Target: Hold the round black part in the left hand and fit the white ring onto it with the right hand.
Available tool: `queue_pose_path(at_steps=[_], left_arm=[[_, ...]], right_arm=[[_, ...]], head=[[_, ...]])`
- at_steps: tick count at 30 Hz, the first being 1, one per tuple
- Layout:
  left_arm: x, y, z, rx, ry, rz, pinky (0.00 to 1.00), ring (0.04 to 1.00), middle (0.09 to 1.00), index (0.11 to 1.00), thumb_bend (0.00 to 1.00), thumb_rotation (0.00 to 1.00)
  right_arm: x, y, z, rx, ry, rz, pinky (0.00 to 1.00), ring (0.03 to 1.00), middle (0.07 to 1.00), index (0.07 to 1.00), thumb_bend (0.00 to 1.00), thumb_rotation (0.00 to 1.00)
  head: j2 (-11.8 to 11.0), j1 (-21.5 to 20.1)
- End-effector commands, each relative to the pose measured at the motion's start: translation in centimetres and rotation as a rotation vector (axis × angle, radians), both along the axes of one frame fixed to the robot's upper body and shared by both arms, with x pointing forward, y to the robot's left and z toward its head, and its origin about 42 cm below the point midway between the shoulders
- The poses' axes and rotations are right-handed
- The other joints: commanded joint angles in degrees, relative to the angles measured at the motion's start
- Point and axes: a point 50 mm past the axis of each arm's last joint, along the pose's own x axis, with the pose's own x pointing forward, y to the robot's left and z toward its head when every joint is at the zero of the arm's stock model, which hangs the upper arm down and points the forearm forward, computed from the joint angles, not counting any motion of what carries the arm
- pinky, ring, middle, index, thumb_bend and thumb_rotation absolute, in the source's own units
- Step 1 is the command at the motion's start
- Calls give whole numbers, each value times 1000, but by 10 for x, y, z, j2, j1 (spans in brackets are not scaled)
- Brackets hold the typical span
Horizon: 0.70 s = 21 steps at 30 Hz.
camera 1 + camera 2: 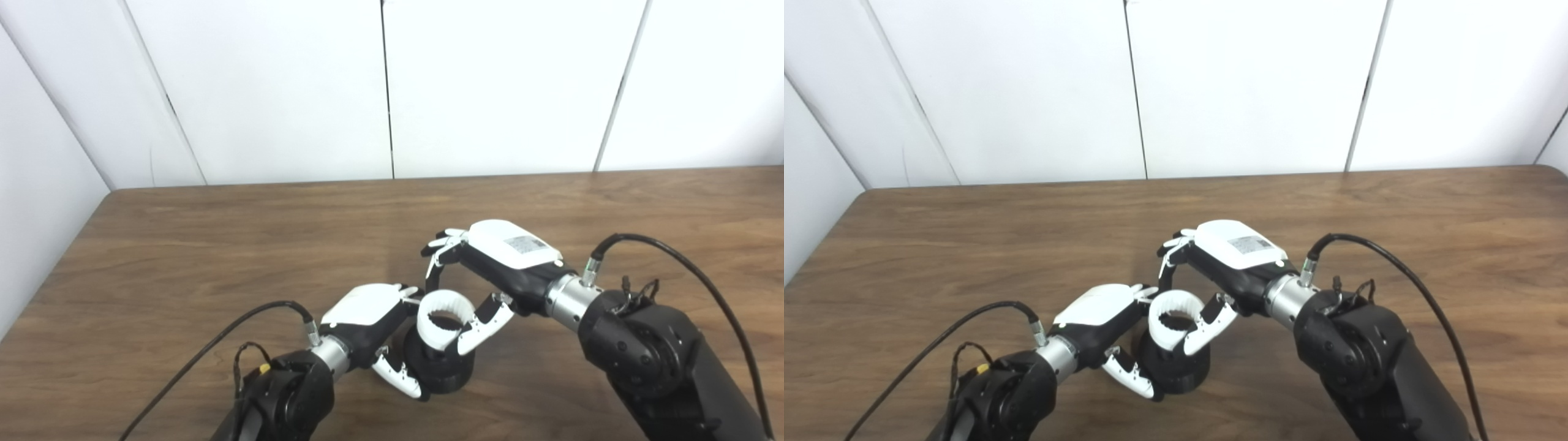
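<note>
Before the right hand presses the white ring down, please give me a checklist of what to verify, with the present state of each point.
1. Left hand grips the round black part: ok, fingers wrap its side.
2. Black part is supported by the table: cannot tell, its base seems to rest there.
3. Right hand holds the white ring: ok, thumb and fingers are on its rim.
4. Ring sits above the black part: ok, directly on top.
5. Ring is level and centred: cannot tell, it looks slightly tilted.
6. Ring is fully seated: cannot tell, the joint is hidden.
</note>
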Motion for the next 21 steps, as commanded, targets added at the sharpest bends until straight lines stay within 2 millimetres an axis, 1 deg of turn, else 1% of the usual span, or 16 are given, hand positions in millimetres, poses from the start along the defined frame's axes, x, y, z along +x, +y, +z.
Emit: queue_pose_path(at_steps=[1,8,13,16,21], left_arm=[[-1,-3,5,-7,-23,-9,963,1000,971,698,841,212],[-2,-3,7,-6,-22,-10,990,1000,973,703,835,218],[-2,-4,7,3,-27,-14,957,1000,973,712,838,217],[-2,-4,8,-2,-26,-15,981,1000,974,718,837,211],[-2,-4,7,3,-36,-23,952,1000,974,731,842,216]], right_arm=[[0,5,15,12,-63,25,810,934,854,559,823,271],[-1,6,12,20,-46,28,818,938,857,557,806,265],[-2,6,10,20,-35,23,823,940,858,560,808,269],[-1,6,9,22,-34,25,822,941,858,559,813,268],[-1,8,6,19,-27,23,821,943,860,559,809,273]], head=[[1,1],[2,0],[1,0],[2,1],[0,-3]])
